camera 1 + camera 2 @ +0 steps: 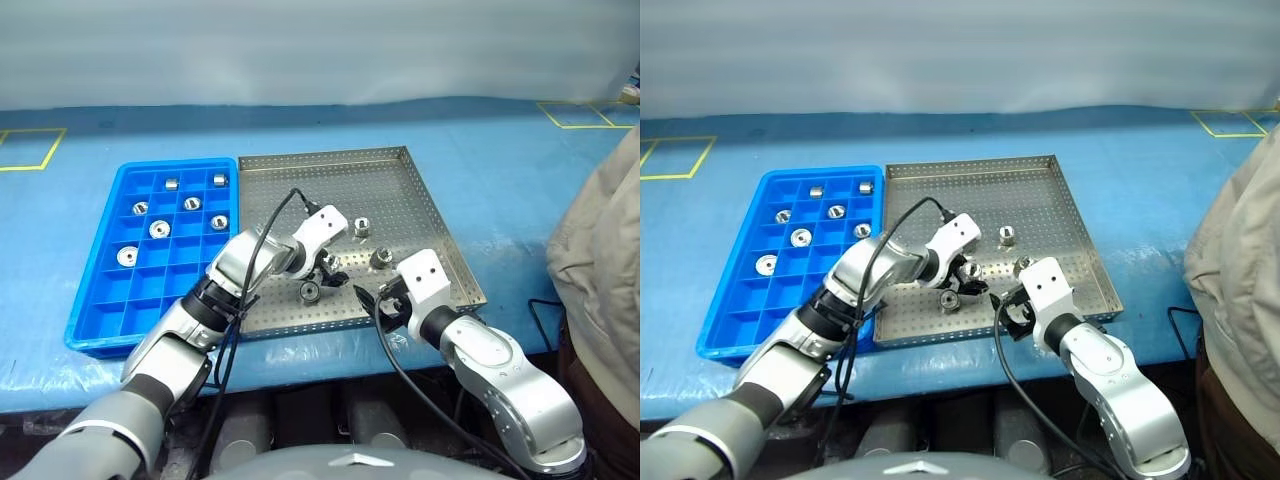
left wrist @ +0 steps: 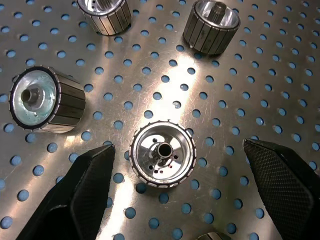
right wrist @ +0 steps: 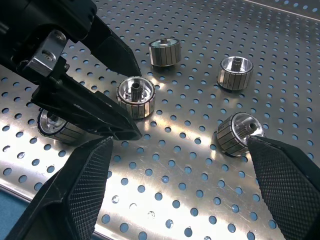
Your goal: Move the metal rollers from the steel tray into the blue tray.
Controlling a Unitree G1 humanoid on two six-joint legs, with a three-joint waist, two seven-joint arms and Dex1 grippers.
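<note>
The left gripper (image 2: 177, 185) hangs spread wide over an upright metal roller (image 2: 162, 155) on the perforated floor of the steel tray (image 1: 400, 190), one black finger (image 2: 82, 192) on each side of it and neither touching it yet. The job in hand looks like the pick of this roller — so the fingers should come down square, with the roller midway between them, and close on its ribbed side wall rather than on the rim. A second roller (image 2: 46, 100) lies on its side just beside the one finger; that finger wants to drop between the two without nudging it. The right gripper (image 3: 182, 185) is also wide open and holds nothing, low over the near part of the steel tray with no roller between its fingers — best kept apart from the left arm's way out. The blue tray (image 1: 95, 315) sits against the steel tray's left edge, several rollers (image 1: 158, 229) already in its compartments and many cells free; the lift should clear both rims before it crosses.
</note>
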